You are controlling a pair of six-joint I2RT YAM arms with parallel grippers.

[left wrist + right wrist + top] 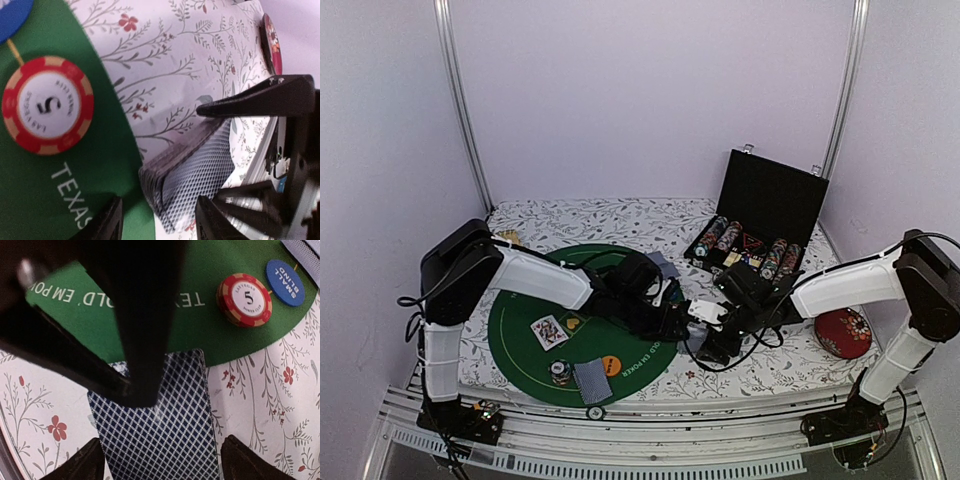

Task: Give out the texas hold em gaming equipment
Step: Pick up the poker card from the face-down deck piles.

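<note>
Nearest you on the green mat (pixel 520 350): face-down card (pixel 592 381), striped chip (pixel 560 372), orange button (pixel 611 365), then face-up card (pixel 549 331). Mid desk (pixel 750 375), at the mat's right edge, sits the deck (pixel 175 390). Your right gripper (pixel 162 442) jaws are open astride its long edges. Your left gripper (pixel 159 202) jaws are apart, one finger (pixel 145 340) down on deck's top. Red disc (pixel 844 332) off right. Just past deck, red 5 chip (pixel 245 299) and blue small-blind button (pixel 285 275) on mat. Farthest, open chip case (pixel 765 225)
</note>
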